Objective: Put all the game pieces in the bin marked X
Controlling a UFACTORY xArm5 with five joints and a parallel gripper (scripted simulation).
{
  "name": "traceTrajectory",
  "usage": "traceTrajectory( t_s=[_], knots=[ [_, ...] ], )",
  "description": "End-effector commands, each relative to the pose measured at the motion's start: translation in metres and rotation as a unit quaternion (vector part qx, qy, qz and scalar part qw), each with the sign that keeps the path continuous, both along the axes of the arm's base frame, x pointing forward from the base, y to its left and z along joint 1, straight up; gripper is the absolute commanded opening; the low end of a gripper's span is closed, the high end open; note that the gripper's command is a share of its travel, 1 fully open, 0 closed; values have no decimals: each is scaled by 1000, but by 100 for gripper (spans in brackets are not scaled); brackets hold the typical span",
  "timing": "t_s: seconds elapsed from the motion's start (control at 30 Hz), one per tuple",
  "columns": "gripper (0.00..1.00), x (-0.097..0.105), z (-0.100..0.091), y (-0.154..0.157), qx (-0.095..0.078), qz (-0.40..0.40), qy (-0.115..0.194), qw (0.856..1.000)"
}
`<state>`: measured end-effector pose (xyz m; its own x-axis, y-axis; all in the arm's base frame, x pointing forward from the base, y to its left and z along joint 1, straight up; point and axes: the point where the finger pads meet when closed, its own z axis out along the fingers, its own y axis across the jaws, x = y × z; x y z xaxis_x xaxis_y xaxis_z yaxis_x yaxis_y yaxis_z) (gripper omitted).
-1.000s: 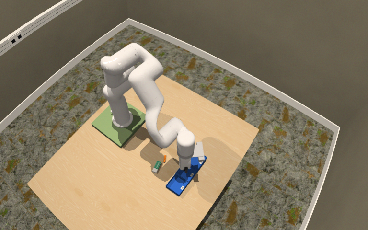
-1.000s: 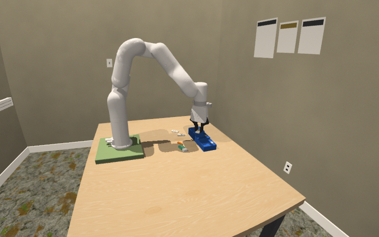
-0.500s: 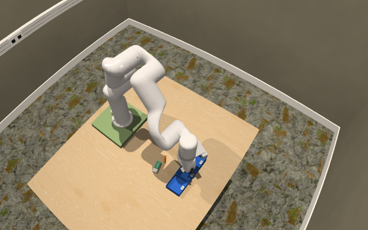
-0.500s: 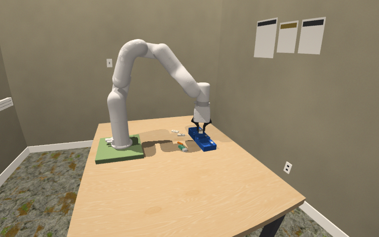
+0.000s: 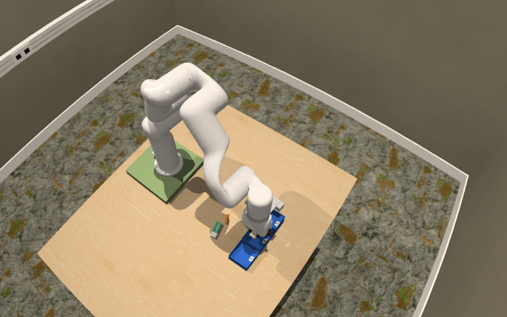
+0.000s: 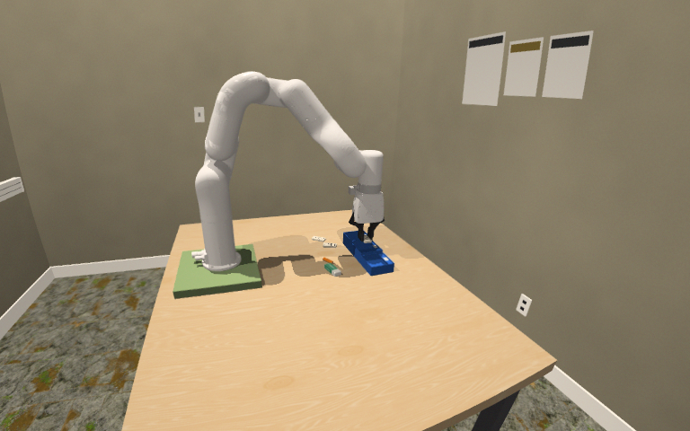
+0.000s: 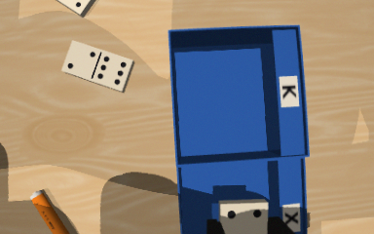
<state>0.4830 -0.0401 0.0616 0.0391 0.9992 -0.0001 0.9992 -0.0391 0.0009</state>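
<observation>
Wrist view gives me what the wider cameras can't: the labels, with the K bin (image 7: 218,102) showing a bare blue floor and the X bin (image 7: 252,180) right below the tool. I see the gripper (image 7: 243,226) pinched partway onto a domino (image 7: 243,214), held over the X bin. One loose domino (image 7: 97,66) lies on the table (image 7: 77,132) well left of the bins, another domino (image 7: 77,5) at the top edge. From the exterior view I pick out the orange marker (image 6: 329,260) and a green eraser (image 6: 331,268)
</observation>
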Motion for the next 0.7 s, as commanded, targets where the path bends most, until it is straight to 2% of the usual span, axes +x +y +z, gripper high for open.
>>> traceTrajectory(
  t_s=[0.0, 0.43, 0.67],
  knots=[
    [21, 1, 2, 0, 0, 24, -1, 1000],
    [21, 1, 2, 0, 0, 24, -1, 1000],
    [21, 1, -12, 0, 0, 24, -1, 1000]
  ],
)
